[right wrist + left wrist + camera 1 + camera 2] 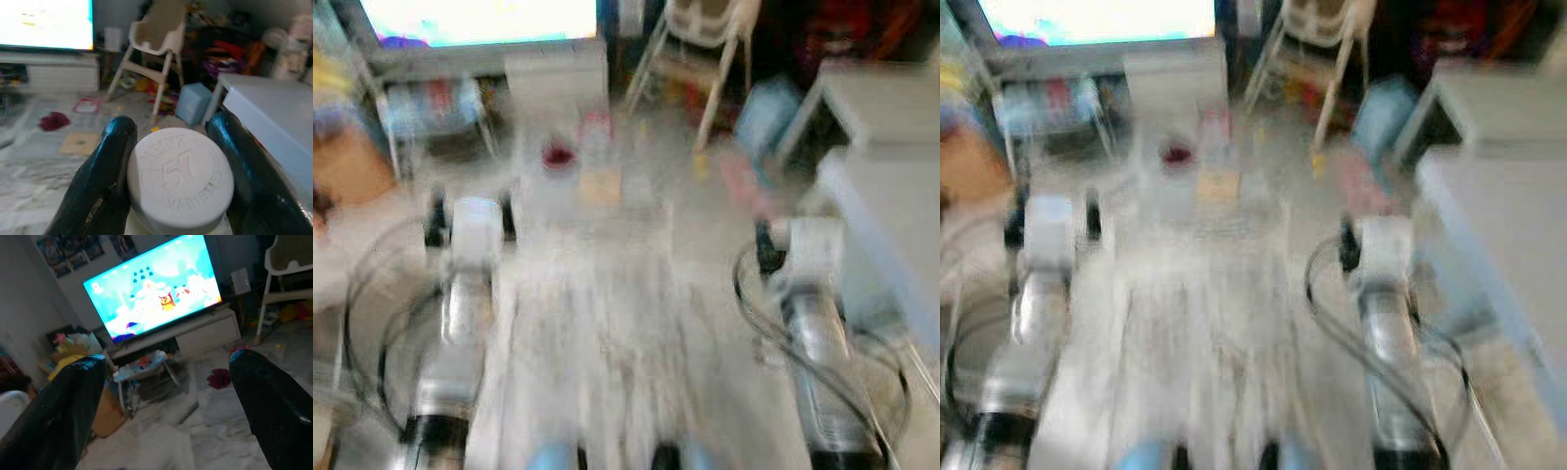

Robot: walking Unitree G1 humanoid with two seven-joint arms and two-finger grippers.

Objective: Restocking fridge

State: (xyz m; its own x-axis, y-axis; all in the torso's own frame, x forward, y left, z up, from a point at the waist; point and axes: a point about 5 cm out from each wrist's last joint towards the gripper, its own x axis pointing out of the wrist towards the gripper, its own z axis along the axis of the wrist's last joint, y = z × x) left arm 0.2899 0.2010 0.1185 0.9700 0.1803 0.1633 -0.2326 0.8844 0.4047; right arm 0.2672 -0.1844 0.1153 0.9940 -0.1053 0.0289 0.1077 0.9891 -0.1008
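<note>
The view is motion-blurred. Two silver arms, the left arm (460, 323) and the right arm (818, 333), reach forward over a pale marbled floor (607, 333). Ahead stand a bright television (480, 20), a white high chair (700, 49) and a small red item (557, 154).

Both eye views are motion-blurred; wrist views are dim, television (156, 289) glaring.

Open floor (607, 323) ahead; high chair (156, 44) beyond.
</note>
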